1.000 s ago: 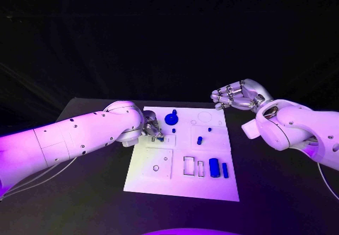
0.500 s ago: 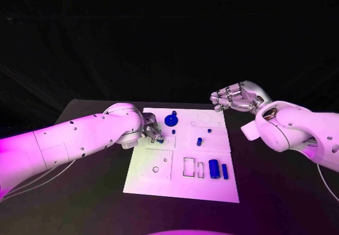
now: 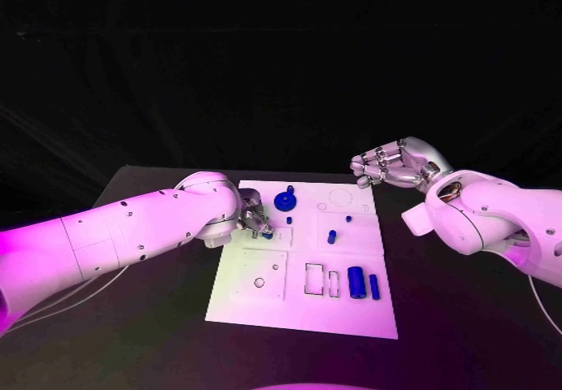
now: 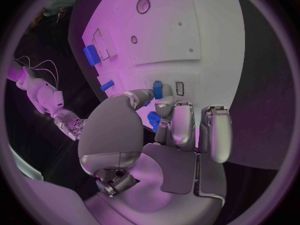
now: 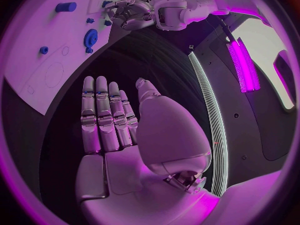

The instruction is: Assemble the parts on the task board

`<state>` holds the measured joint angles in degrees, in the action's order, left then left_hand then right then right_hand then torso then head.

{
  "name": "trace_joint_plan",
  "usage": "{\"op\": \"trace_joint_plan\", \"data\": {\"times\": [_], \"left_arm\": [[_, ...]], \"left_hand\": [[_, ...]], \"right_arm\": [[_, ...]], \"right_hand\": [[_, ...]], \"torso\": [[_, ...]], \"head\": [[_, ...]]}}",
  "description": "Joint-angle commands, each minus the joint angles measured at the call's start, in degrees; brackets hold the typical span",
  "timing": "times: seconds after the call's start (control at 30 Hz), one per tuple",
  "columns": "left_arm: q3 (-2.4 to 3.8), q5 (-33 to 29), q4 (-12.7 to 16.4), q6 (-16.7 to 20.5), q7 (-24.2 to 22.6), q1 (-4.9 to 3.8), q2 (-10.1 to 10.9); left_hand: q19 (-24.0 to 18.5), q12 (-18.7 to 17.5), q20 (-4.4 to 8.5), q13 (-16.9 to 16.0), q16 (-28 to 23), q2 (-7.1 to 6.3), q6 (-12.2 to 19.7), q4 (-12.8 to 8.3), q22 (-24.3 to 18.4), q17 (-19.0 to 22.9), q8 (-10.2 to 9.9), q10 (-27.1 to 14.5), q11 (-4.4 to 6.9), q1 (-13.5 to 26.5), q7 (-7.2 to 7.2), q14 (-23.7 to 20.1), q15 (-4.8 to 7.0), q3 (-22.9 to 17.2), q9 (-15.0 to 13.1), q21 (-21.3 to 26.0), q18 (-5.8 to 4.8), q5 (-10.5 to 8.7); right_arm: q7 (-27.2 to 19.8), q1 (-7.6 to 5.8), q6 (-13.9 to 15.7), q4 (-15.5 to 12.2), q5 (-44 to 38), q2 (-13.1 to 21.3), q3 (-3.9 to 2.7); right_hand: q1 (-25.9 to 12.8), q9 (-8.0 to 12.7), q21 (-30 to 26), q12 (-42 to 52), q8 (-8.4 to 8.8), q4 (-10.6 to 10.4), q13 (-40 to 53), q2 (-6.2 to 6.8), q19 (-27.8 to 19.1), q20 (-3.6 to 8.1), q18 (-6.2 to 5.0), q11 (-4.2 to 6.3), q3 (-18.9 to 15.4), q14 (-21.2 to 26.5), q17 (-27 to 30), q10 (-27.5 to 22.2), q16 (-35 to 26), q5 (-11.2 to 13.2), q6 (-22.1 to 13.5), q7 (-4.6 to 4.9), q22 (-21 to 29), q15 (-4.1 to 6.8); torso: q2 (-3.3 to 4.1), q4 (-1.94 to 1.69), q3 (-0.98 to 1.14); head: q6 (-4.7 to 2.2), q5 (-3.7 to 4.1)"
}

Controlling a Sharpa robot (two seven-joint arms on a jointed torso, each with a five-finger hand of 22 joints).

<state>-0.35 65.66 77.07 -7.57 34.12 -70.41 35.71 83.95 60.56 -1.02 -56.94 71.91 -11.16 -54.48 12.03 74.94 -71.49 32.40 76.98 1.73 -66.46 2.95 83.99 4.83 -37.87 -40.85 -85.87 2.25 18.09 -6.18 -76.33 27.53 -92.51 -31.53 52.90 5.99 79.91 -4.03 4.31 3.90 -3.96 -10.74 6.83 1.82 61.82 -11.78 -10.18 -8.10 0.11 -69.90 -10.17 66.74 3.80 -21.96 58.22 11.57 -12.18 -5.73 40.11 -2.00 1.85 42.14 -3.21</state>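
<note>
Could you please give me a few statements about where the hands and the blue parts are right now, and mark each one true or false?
1. The left hand is over the task board, and its fingers hold a small blue part. True.
2. The right hand grips the blue gear. False: it holds nothing and hangs off the board's far right corner; the blue gear sits on the board.
3. Two blue cylinders lie side by side near the board's near right edge. True.
4. The right hand's fingers are spread flat on the table. False: the head view shows them curled, raised above the table.
</note>
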Motion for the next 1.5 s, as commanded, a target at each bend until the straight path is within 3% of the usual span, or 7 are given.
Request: {"op": "trace_joint_plan", "data": {"times": [0.03,0.23,0.33,0.73,0.97,1.5], "left_arm": [[-0.12,0.04,0.01,-1.45,0.69,0.20,-0.39],[-0.12,1.13,-0.09,-0.54,0.85,0.20,-0.66],[-0.12,1.60,0.00,-0.34,0.81,0.20,-0.76],[-0.12,2.06,0.27,-0.75,0.87,0.20,-0.85],[-0.11,2.07,0.18,-0.59,1.20,0.20,-0.86],[-0.10,2.00,-0.37,-0.19,1.77,0.17,-0.88]], "left_hand": [[2.07,0.11,0.44,-0.10,-0.30,-0.05,-0.63,-11.05,7.05,-0.07,0.45,0.51,0.30,1.05,-0.63,1.51,0.45,-10.28,-0.44,-0.23,-0.42,0.00],[2.08,0.27,0.47,-0.27,-0.29,0.04,-0.81,-11.11,7.07,-0.11,0.85,0.75,0.50,1.12,-0.90,1.53,0.60,-9.91,-0.88,-0.23,-0.43,0.15],[2.14,0.47,0.48,-0.48,-0.27,-0.01,-0.88,-11.18,7.18,-0.14,1.01,0.91,0.57,1.13,-0.97,1.54,0.66,-9.79,-1.05,-0.28,-0.45,0.19],[2.26,1.44,0.64,-1.45,-0.28,-0.55,-1.24,-10.82,7.38,-0.22,1.91,1.96,1.05,2.06,-1.59,1.60,0.98,-7.87,-2.18,-0.35,-0.50,-0.15],[2.34,1.54,0.93,-1.58,-0.34,-0.73,-1.63,-8.91,7.47,-0.30,1.87,2.23,1.60,3.69,-2.33,1.64,1.35,-2.68,-2.73,-0.33,-0.52,-1.00],[2.50,1.83,1.04,-1.90,-0.47,0.99,-3.26,-3.63,7.66,-0.51,0.88,2.14,1.67,4.50,-2.65,1.70,1.50,11.34,-3.08,-0.26,-0.57,-1.18]], "right_arm": [[0.02,0.03,-0.70,-0.02,0.23,0.01,-0.02],[-0.04,0.03,-0.55,-0.09,-0.19,0.25,-0.02],[-0.02,0.03,-0.53,-0.18,-0.27,0.31,-0.02],[-0.02,0.03,-0.44,-0.35,-0.56,0.54,-0.02],[-0.03,0.03,-0.38,-0.44,-0.58,0.61,-0.02],[-0.02,0.02,-0.10,-0.66,-0.58,0.83,-0.02]], "right_hand": [[0.01,-0.08,-0.06,0.12,-0.03,0.04,-0.08,-0.46,0.16,-0.14,-0.43,0.14,0.22,0.14,0.09,-0.13,-0.04,-0.22,-0.26,-0.02,0.05,0.28],[0.86,-0.04,-0.09,0.02,0.06,0.63,-0.30,-0.21,0.13,-0.12,-0.41,0.09,0.76,0.29,0.32,-0.32,-0.11,-0.15,-0.47,0.04,0.40,0.26],[0.95,-0.04,-0.09,0.01,0.06,0.69,-0.33,-0.17,0.13,-0.12,-0.41,0.08,0.82,0.31,0.34,-0.34,-0.11,-0.15,-0.49,0.05,0.44,0.25],[1.34,-0.03,-0.09,-0.01,0.07,0.97,-0.45,-0.01,0.13,-0.11,-0.41,0.08,1.11,0.34,0.45,-0.38,-0.11,-0.16,-0.54,0.07,0.62,0.26],[1.20,-0.02,-0.10,-0.02,0.08,0.90,-0.49,0.08,0.11,-0.13,-0.40,0.01,1.09,0.38,0.50,-0.42,-0.13,-0.14,-0.59,0.14,0.70,0.22],[0.47,-0.01,-0.23,-0.05,0.11,0.57,-0.69,0.40,-0.17,-0.30,-0.34,-0.18,0.97,0.78,0.77,-0.64,-0.21,0.12,-0.77,0.30,1.11,0.00]], "torso": [[0.00,0.05,0.00],[0.04,-0.09,-0.01],[0.08,0.01,-0.02],[0.09,0.02,0.00],[0.08,0.00,0.04],[0.09,-0.02,0.02]], "head": [[0.05,-0.15],[0.38,-0.45],[0.27,-0.59],[0.34,-0.47],[0.48,-0.35],[0.54,-0.29]]}}
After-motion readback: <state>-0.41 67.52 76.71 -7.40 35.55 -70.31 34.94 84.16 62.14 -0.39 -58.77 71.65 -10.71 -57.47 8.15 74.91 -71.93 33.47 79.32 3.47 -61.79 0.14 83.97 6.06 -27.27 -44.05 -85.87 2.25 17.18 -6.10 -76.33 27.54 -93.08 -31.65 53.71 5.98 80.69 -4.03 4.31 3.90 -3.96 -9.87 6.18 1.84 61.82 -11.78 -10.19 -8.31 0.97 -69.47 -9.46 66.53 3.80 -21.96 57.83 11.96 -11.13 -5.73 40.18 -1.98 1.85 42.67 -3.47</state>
